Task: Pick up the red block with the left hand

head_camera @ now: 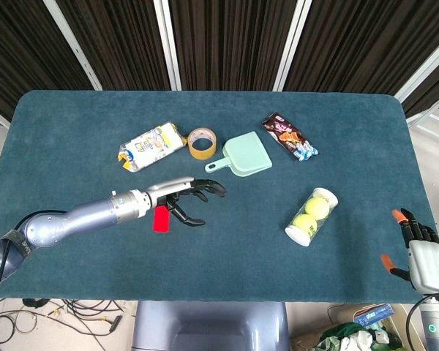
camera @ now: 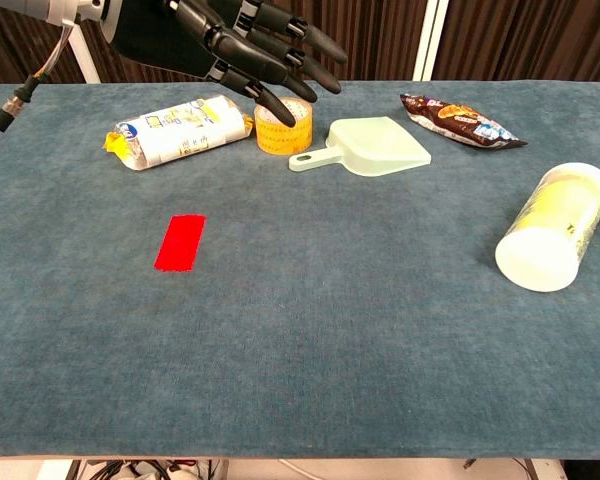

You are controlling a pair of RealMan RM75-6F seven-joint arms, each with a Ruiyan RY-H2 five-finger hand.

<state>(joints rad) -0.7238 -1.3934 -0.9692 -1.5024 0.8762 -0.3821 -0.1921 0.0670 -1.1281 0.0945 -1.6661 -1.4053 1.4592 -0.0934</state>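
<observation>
The red block (camera: 180, 241) lies flat on the table (head_camera: 73, 124), at about six o'clock from the snack bag (head_camera: 151, 145). Above it hangs the left hand (head_camera: 192, 199), fingers spread and holding nothing, probably poised to drop onto it. The tape roll (head_camera: 201, 142) sits at the hand's twelve o'clock. Far right, over the table edge, the right hand (head_camera: 424, 256) is parked, apparently empty.

On the table (head_camera: 73, 124), the block (head_camera: 161, 219) lies in the lower left of the head view, the left hand (head_camera: 192, 199) above it, not touching in the chest view. Across the upper middle run a snack bag (head_camera: 151, 146), tape roll (head_camera: 201, 142) (just beside the bag), dustpan (head_camera: 241, 156) and wrapper (head_camera: 289, 137). The ball tube (head_camera: 312, 216) lies at right; the right hand (head_camera: 423, 252) sits in the lower right corner.
</observation>
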